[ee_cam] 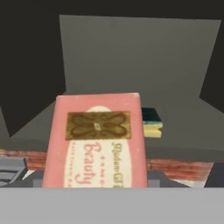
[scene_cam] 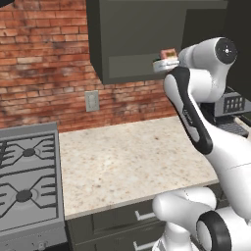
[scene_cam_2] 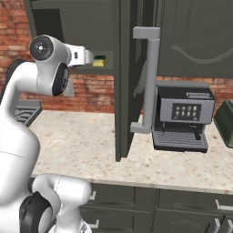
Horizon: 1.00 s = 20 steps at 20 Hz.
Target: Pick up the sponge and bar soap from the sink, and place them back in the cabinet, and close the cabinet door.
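My gripper (scene_cam: 163, 62) is raised to the open front of the dark grey-green cabinet (scene_cam: 137, 39) and is shut on the bar soap (ee_cam: 99, 140). Close up in the hand view the soap is a pink-orange bar with a brown emblem, and my gripper hides its lower end. It also peeks out above the hand (scene_cam: 169, 52). The yellow and green sponge (ee_cam: 151, 122) lies on the cabinet shelf just beyond the soap, a little past my gripper (scene_cam_2: 90, 58) in the right base view (scene_cam_2: 99, 60). The cabinet door (scene_cam_2: 122, 82) stands swung open, edge-on, with its long silver handle (scene_cam_2: 148, 77). The sink is out of view.
A speckled beige counter (scene_cam: 127, 162) runs below the cabinet, with a gas stove (scene_cam: 27, 181) at its left. A coffee machine (scene_cam_2: 184, 116) stands right of the open door, with a dark appliance (scene_cam_2: 225, 120) beside it. Drawers with silver pulls (scene_cam: 144, 214) sit under the counter.
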Available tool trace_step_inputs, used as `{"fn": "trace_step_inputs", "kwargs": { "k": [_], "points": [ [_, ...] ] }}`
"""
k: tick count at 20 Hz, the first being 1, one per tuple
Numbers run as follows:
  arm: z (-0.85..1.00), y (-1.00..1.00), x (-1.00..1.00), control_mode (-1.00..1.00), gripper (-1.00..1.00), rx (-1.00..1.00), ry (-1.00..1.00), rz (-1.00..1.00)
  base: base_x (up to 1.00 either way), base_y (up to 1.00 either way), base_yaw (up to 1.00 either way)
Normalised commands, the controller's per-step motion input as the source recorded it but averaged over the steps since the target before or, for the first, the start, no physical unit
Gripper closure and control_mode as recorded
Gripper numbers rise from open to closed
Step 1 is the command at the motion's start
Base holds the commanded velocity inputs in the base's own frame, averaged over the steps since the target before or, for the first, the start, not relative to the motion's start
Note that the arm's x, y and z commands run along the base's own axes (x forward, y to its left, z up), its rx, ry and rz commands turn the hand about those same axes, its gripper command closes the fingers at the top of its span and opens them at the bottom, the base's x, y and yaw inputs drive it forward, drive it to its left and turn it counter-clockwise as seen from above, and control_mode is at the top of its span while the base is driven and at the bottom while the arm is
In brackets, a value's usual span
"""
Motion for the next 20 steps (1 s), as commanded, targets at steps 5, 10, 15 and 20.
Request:
{"fn": "trace_step_inputs", "kwargs": {
  "k": [5, 10, 15, 20],
  "points": [
    [-0.14, 0.01, 0.24, -1.0, 1.0, -0.01, 0.0, 0.0, 0.0, 0.0, 0.0],
    [-0.23, 0.02, 0.15, -1.0, 1.0, -0.03, 0.0, 0.0, 0.0, 0.0, 0.0],
    [-0.06, 0.0, 0.18, -1.0, 1.0, 0.0, 0.0, 0.0, 0.0, 0.0, 0.0],
    [0.0, 0.0, 0.25, -1.0, 1.0, 0.0, 0.0, 0.0, 0.0, 0.0, 0.0]
  ]
}}
